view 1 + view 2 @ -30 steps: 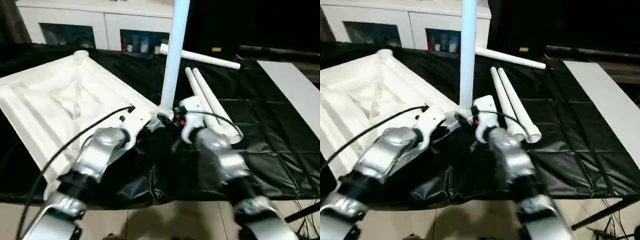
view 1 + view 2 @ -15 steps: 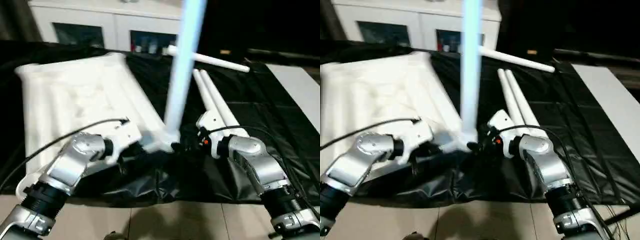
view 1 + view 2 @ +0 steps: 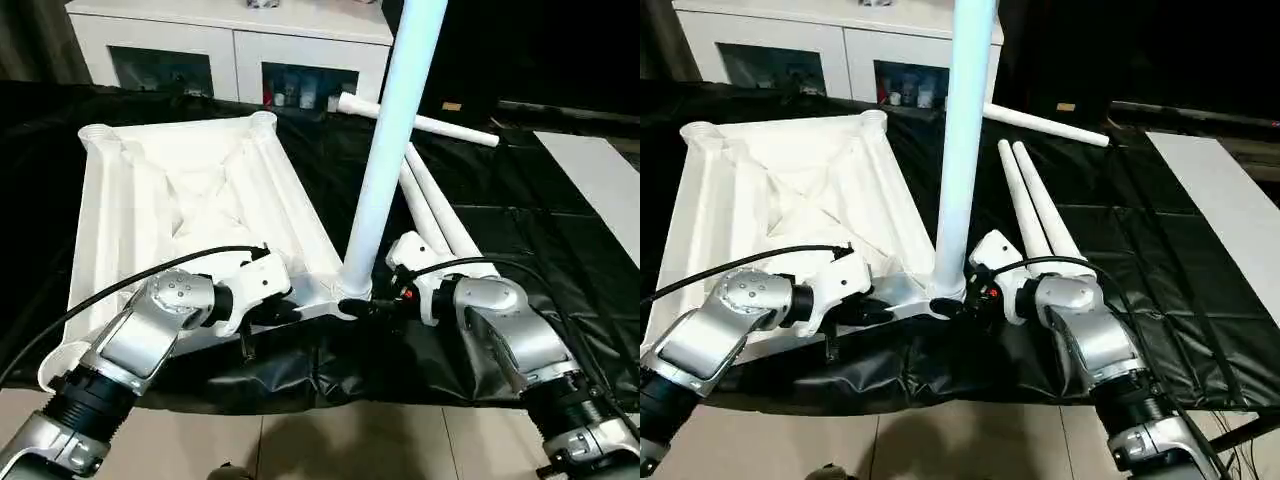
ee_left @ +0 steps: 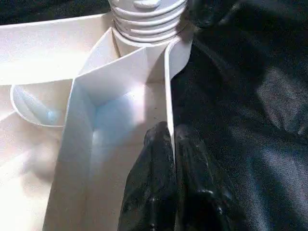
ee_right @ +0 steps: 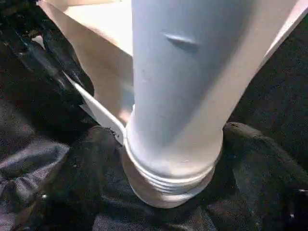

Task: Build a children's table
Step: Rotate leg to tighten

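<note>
On the black-covered counter the tabletop lies ribbed side up, and one leg stands upright in its near corner socket, thread rings showing above the socket's rim. Three more legs lie on the cloth beyond: two legs side by side just right of the upright one, and a single leg lying crosswise behind them.

The left tool is pinched narrow on the tabletop's thin edge wall near that corner, one finger on each side. The right tool sits at the foot of the upright leg; whether its jaws stand wide around the base or grip it I cannot tell.

The exposed threads suggest the leg is not fully seated. If the right tool lets go or turns it off-axis, the tall leg could lean, cross-thread or topple onto the loose legs. The left tool's hold on a thin wall looks slight; a strong twist could slip it and let the tabletop slide on the cloth.

Compared with a second ago, the tabletop has swung round so its long sides now run away from the robot, the two forearms have spread apart, and the leg leans a little more to the right in the socket
</note>
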Tool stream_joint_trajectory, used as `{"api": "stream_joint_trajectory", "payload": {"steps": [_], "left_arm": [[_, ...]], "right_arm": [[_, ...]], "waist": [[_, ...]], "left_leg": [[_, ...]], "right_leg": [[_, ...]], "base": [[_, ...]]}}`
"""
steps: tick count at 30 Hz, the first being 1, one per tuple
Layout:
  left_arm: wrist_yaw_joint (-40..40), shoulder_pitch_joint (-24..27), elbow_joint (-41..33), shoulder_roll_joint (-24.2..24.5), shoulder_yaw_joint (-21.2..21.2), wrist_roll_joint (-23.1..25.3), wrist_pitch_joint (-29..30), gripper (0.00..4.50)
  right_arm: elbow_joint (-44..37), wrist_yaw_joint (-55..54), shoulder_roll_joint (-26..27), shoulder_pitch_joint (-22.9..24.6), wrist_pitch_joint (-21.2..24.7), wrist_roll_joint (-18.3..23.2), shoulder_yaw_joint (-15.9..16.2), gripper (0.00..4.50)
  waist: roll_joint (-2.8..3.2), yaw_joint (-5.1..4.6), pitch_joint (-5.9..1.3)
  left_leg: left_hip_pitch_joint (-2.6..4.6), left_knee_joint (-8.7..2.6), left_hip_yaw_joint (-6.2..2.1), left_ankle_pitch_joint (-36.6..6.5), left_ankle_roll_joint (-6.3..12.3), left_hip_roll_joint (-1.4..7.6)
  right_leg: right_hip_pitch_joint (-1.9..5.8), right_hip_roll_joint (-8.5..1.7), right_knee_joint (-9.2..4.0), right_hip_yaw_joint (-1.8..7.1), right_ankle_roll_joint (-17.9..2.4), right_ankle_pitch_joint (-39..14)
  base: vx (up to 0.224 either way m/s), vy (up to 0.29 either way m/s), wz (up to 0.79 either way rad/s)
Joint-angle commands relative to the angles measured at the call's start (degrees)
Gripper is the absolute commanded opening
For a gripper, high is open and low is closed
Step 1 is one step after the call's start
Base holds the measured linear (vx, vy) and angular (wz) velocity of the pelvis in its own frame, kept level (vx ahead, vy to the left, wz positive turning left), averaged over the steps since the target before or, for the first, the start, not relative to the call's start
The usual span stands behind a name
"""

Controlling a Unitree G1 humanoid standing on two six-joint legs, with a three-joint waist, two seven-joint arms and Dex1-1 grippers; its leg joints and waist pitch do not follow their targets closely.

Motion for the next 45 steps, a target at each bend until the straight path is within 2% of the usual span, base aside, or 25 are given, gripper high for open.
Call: {"api": "stream_joint_trajectory", "payload": {"steps": [1, 5, 8, 16, 21, 24, 25, 26, 27, 28, 31, 32, 33, 35, 38, 40, 41, 42, 45], "left_arm": [[-0.48, -0.34, -2.31, 0.08, -0.82, 0.47, -0.75, 0.00], [-0.48, -0.42, -2.31, -0.04, -0.90, 0.48, -0.72, 0.00], [-0.57, -0.40, -2.36, 0.02, -0.92, 0.54, -0.72, 0.00], [-1.10, -0.08, -2.70, 0.45, -1.06, 0.59, -0.56, 0.00], [0.45, -0.07, -1.85, -0.09, -0.85, 1.30, -0.27, 0.00], [8.82, -1.90, 2.58, -6.64, 0.78, 2.09, 2.70, 0.00], [9.15, -1.98, 2.76, -6.94, 0.84, 2.09, 2.84, 0.00], [12.12, -2.78, 4.47, -9.46, 1.07, 2.51, 3.92, 0.00], [12.97, -3.02, 4.96, -10.11, 1.10, 2.70, 4.23, 0.00], [15.14, -3.71, 6.22, -11.57, 1.17, 3.32, 5.05, 0.00], [21.82, -5.54, 9.47, -16.32, 2.53, 4.06, 7.92, 0.00], [21.82, -5.54, 9.47, -16.32, 2.53, 4.06, 7.92, 0.00], [24.22, -6.14, 10.52, -18.31, 3.19, 4.39, 9.03, 0.00], [29.40, -7.20, 12.13, -23.06, 2.94, 6.23, 10.18, 0.00], [30.20, -7.17, 12.17, -23.95, 2.95, 6.19, 9.42, 0.00], [29.46, -6.83, 11.31, -23.75, 2.55, 5.95, 8.11, 0.00], [29.14, -6.68, 10.91, -23.51, 2.44, 5.92, 8.07, 0.00], [27.41, -6.15, 9.78, -22.22, 2.07, 5.73, 7.19, 0.00], [26.44, -5.61, 8.98, -21.05, 2.52, 5.78, 7.36, 0.00]], "right_arm": [[1.74, -0.44, 0.21, -1.53, -1.07, 0.32, -0.61, 3.40], [2.94, -0.87, 1.19, -1.97, -1.48, 0.25, -1.26, 2.95], [3.78, -0.71, 1.72, -2.17, -1.95, 0.33, -1.39, 2.81], [5.53, 0.05, 2.36, -2.03, -3.99, 0.44, -1.11, 2.72], [8.12, -4.13, 4.55, -2.08, -4.16, 1.14, -3.73, 2.70], [13.23, -18.19, 11.55, -3.48, -3.94, 2.58, -9.45, 2.69], [13.40, -18.74, 11.85, -3.52, -3.91, 2.64, -9.65, 2.69], [14.52, -23.13, 14.49, -3.65, -4.02, 2.73, -10.59, 2.69], [14.78, -24.26, 15.20, -3.67, -4.11, 2.71, -10.78, 2.69], [15.31, -26.43, 16.84, -3.74, -4.30, 2.53, -11.07, 2.69], [17.03, -32.82, 21.31, -4.23, -5.17, 1.50, -11.54, 2.68], [17.03, -32.82, 21.31, -4.23, -5.17, 1.50, -11.54, 2.68], [18.18, -35.94, 23.17, -4.69, -5.54, 1.22, -12.13, 2.68], [23.18, -43.54, 28.94, -7.11, -7.01, 1.17, -13.47, 2.68], [24.28, -42.62, 30.19, -7.80, -8.03, 0.80, -12.60, 2.68], [23.07, -39.53, 30.74, -7.53, -9.38, 1.15, -11.73, 2.68], [22.47, -39.02, 30.77, -7.36, -9.58, 1.36, -11.76, 3.23], [21.00, -37.19, 30.05, -6.97, -9.92, 1.31, -11.57, 3.23], [20.25, -36.74, 28.88, -6.82, -10.90, 0.23, -11.44, 3.46]], "waist": [[0.80, -0.31, -3.67], [0.74, -0.34, -3.63], [0.68, -0.43, -3.62], [0.73, -0.56, -3.62], [0.77, -0.92, -3.54], [0.83, -1.37, -3.37], [0.84, -1.41, -3.40], [0.88, -1.46, -3.44], [0.79, -1.62, -3.41], [0.90, -1.64, -3.43], [0.73, -1.87, -3.38], [0.71, -2.04, -3.44], [0.75, -1.94, -3.49], [0.84, -2.48, -3.34], [0.93, -2.99, -3.30], [0.87, -3.01, -3.49], [0.78, -2.97, -3.52], [0.83, -2.89, -3.39], [0.82, -3.01, -3.40]], "left_leg": [[0.73, -4.28, 0.45, -17.16, 0.22, 0.45], [0.74, -4.29, 0.47, -17.40, 0.16, 0.42], [0.74, -4.28, 0.47, -17.64, 0.14, 0.39], [0.76, -4.28, 0.43, -17.81, 0.13, 0.43], [0.79, -4.30, 0.37, -18.57, 0.04, 0.39], [0.99, -4.24, 0.38, -19.84, -0.74, 0.21], [1.10, -4.21, 0.28, -20.11, -0.99, 0.23], [1.14, -4.18, 0.23, -20.45, -1.19, 0.13], [0.98, -4.25, 0.14, -20.73, -1.22, 0.10], [1.12, -4.22, 0.11, -21.27, -1.21, 0.10], [1.17, -4.09, 0.13, -22.05, -0.92, -0.11], [1.12, -4.00, 0.15, -21.91, -0.77, -0.20], [1.29, -3.99, 0.07, -21.87, -0.82, -0.14], [1.51, -3.88, -0.08, -23.61, -0.99, -0.24], [1.50, -3.92, -0.29, -25.42, -0.45, -0.32], [1.28, -4.27, -0.44, -24.94, 0.02, -0.13], [1.08, -4.35, -0.43, -24.37, 0.07, -0.10], [1.14, -4.43, -0.38, -24.39, 0.10, -0.05], [0.84, -4.52, -0.37, -24.18, 0.32, -0.08]], "right_leg": [[2.64, -3.94, -4.38, 2.72, -6.83, -22.43], [2.73, -3.94, -4.40, 2.71, -6.96, -22.62], [2.72, -3.94, -4.44, 2.69, -6.80, -23.08], [2.69, -3.98, -4.47, 2.68, -6.87, -23.38], [2.65, -4.00, -4.52, 2.62, -7.04, -24.25], [2.34, -4.10, -5.09, 2.44, -6.30, -27.82], [2.26, -4.12, -5.16, 2.37, -6.05, -28.60], [2.24, -4.17, -5.30, 2.28, -5.52, -29.77], [2.34, -4.15, -5.47, 2.17, -4.95, -30.40], [2.23, -4.15, -5.71, 2.10, -4.41, -30.80], [2.07, -4.07, -5.95, 1.93, -3.66, -31.89], [2.01, -4.07, -6.04, 1.92, -3.31, -32.28], [1.96, -4.15, -6.07, 1.87, -3.21, -32.26], [1.60, -4.12, -6.50, 1.42, -2.16, -34.47], [1.79, -4.05, -7.04, 0.93, -1.36, -34.97], [2.26, -4.17, -6.88, 0.90, -1.77, -32.67], [2.35, -4.17, -6.73, 1.00, -1.96, -31.87], [2.12, -4.17, -6.65, 1.15, -2.31, -31.40], [2.32, -4.24, -6.48, 1.25, -2.49, -31.20]], "base": [[0.000, 0.000, 0.00], [0.000, 0.000, 0.00], [0.000, 0.000, 0.00], [0.000, 0.000, 0.00], [0.000, 0.000, 0.00], [0.000, 0.000, 0.00], [0.000, 0.000, 0.00], [0.000, 0.000, 0.00], [0.000, 0.000, 0.00], [0.000, 0.000, 0.00], [0.000, 0.000, 0.00], [0.000, 0.000, 0.00], [0.000, 0.000, 0.00], [0.000, 0.000, 0.00], [0.000, 0.000, 0.00], [0.000, 0.000, 0.00], [0.000, 0.000, 0.00], [0.000, 0.000, 0.00], [0.000, 0.000, 0.00]]}}
